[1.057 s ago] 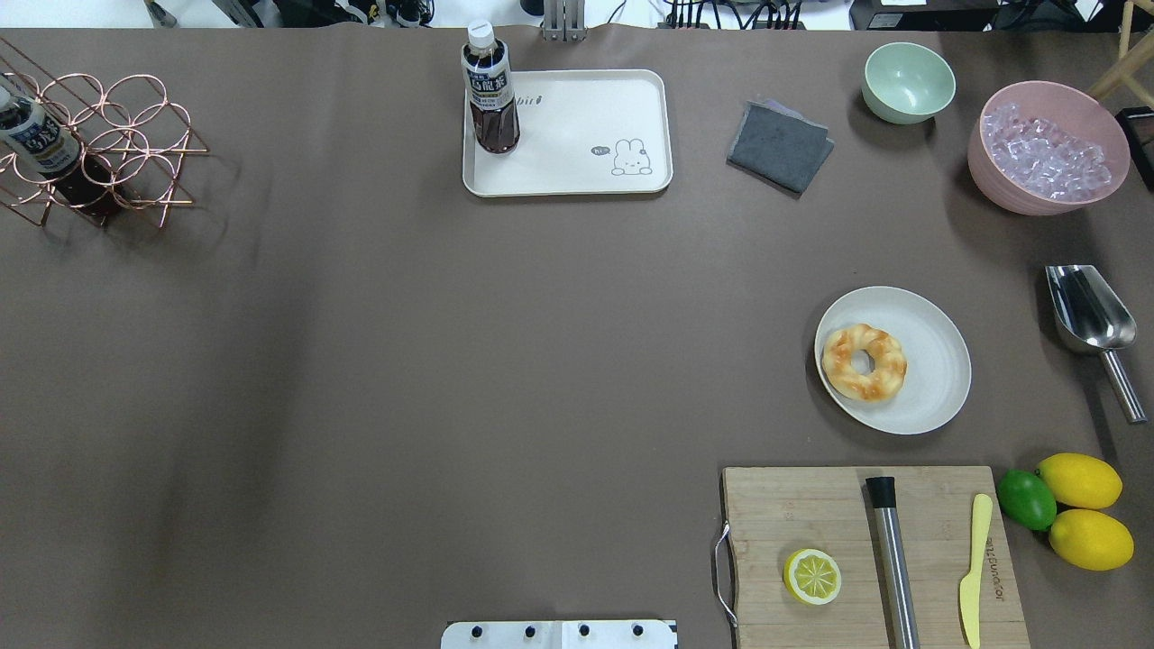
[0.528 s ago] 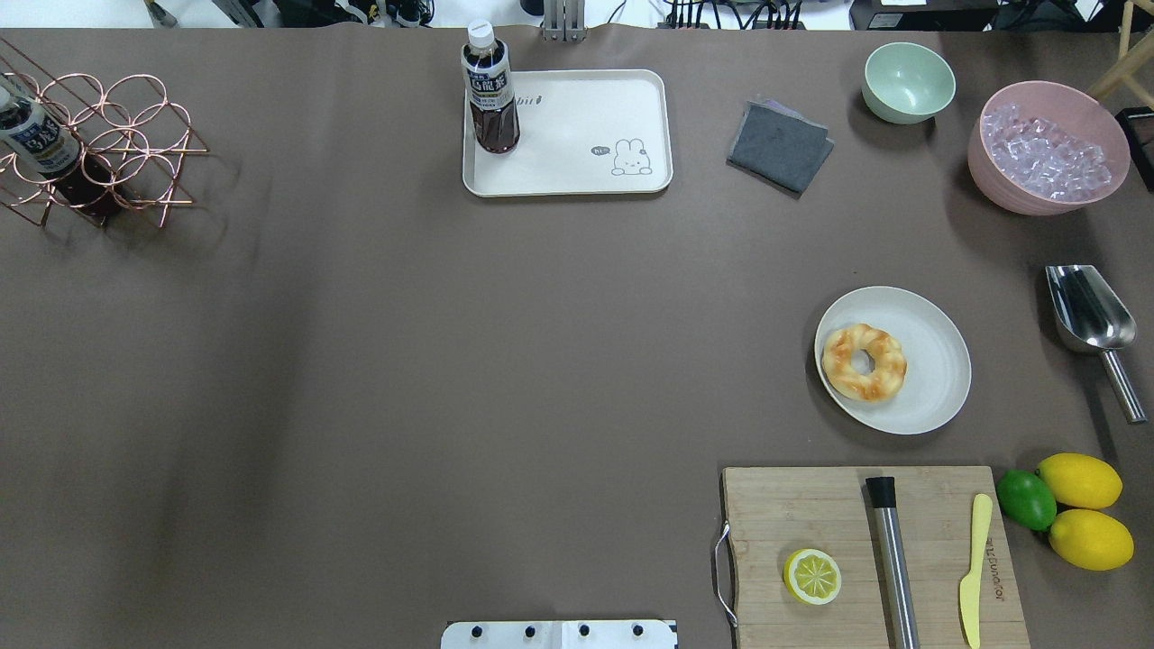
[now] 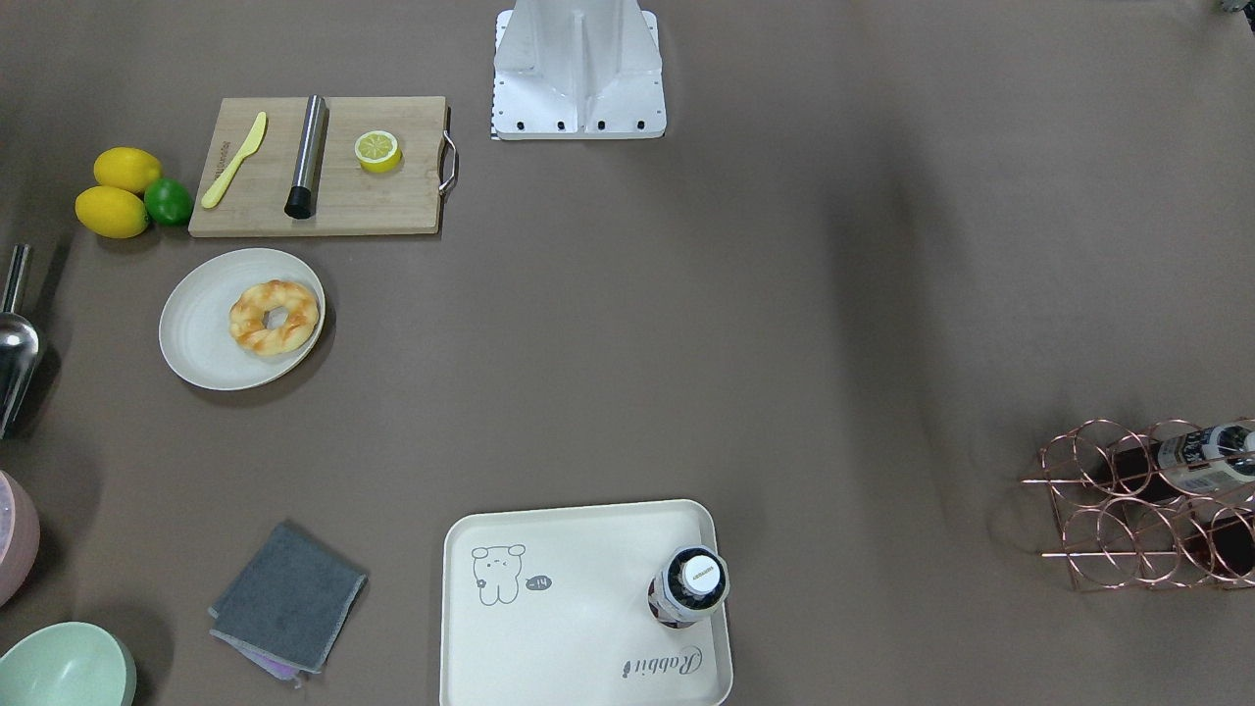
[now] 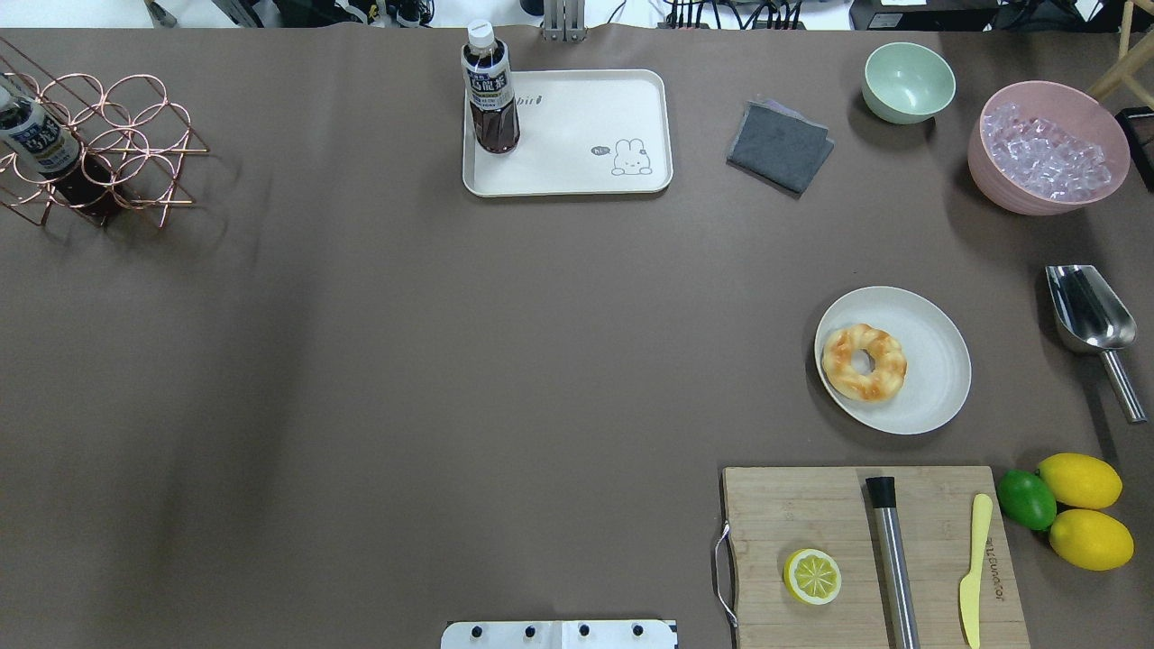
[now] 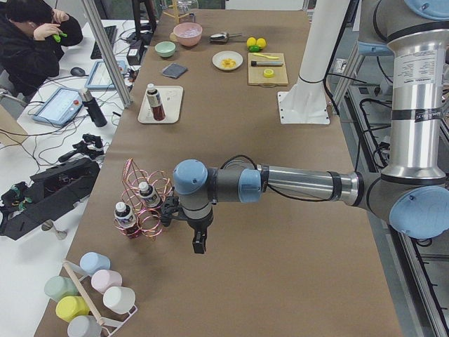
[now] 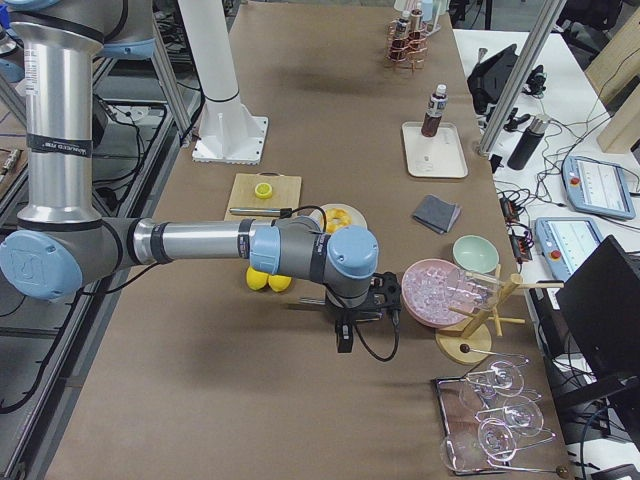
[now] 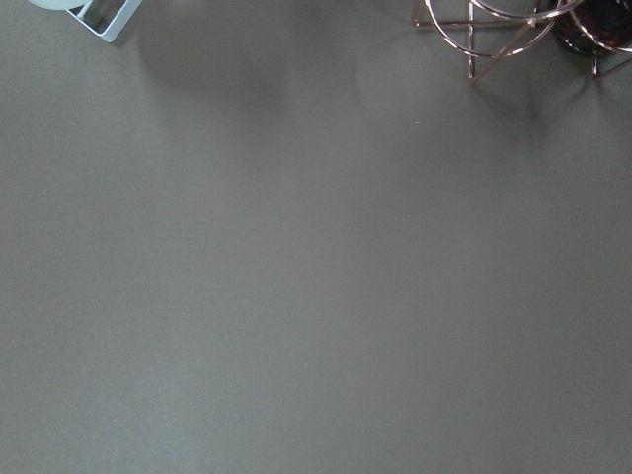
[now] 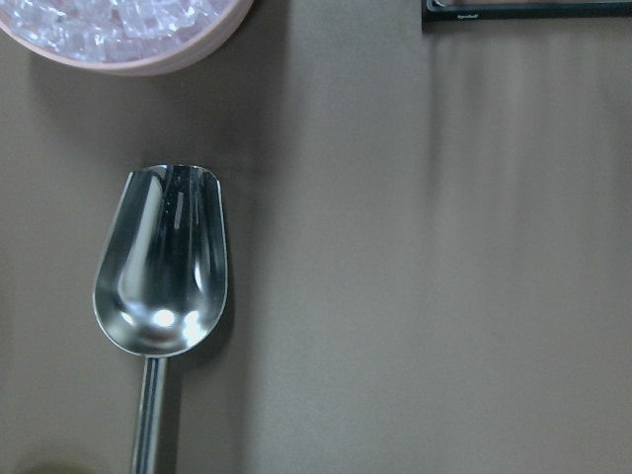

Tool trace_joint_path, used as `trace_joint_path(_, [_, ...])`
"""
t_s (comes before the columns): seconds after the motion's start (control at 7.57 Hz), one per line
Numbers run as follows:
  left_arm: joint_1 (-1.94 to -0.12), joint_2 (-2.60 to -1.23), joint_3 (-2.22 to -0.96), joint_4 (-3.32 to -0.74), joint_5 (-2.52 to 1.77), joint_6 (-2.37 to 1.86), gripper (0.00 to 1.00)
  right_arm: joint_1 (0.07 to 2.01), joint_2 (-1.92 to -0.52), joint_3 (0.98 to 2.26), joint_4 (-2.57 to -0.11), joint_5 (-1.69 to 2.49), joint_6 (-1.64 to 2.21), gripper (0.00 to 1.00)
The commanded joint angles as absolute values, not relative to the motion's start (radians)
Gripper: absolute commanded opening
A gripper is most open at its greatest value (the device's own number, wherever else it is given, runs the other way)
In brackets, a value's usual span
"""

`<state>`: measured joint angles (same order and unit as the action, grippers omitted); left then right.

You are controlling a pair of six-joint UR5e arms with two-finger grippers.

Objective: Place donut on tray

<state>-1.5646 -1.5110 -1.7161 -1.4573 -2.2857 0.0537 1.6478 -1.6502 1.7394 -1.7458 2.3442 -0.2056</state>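
Observation:
The donut [image 4: 864,362] lies on a round off-white plate [image 4: 938,361] at the table's right; it also shows in the front-facing view [image 3: 274,316]. The cream tray [image 4: 577,135] with the rabbit drawing sits at the far middle and carries an upright tea bottle [image 4: 489,90] in its left corner. Neither gripper shows in the overhead or front-facing views. My left gripper [image 5: 200,242] hangs over the table's left part by the wire rack, and my right gripper [image 6: 343,340] hangs over the right part near the ice bowl. I cannot tell if either is open or shut.
A wooden cutting board [image 4: 811,514] with a halved lemon [image 4: 812,576], a steel tube and a yellow knife lies at the front right. A metal scoop [image 4: 1086,311], a pink ice bowl [image 4: 1046,149], a green bowl [image 4: 908,81], a grey cloth [image 4: 780,144] and a copper rack [image 4: 99,144] stand around.

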Motion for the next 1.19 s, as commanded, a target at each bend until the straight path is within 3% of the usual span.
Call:
trace_joint_path(0.0, [-1.565,-1.511,-1.715,-1.457,-2.286,0.054,0.98,1.549,-1.644,1.86,-1.741,2.368,0.014,1.0])
trace_joint_path(0.53, [-1.565,-1.511,-1.712,-1.457,-2.286,0.054,0.98,1.223,-1.647,1.849,-1.3,2.362,0.522,1.0])
trace_joint_path(1.06, [-1.565,-1.511,-1.698,-1.459,-2.286,0.054,0.98,1.067,-1.635,1.637,-0.877,2.332,0.821,1.0])
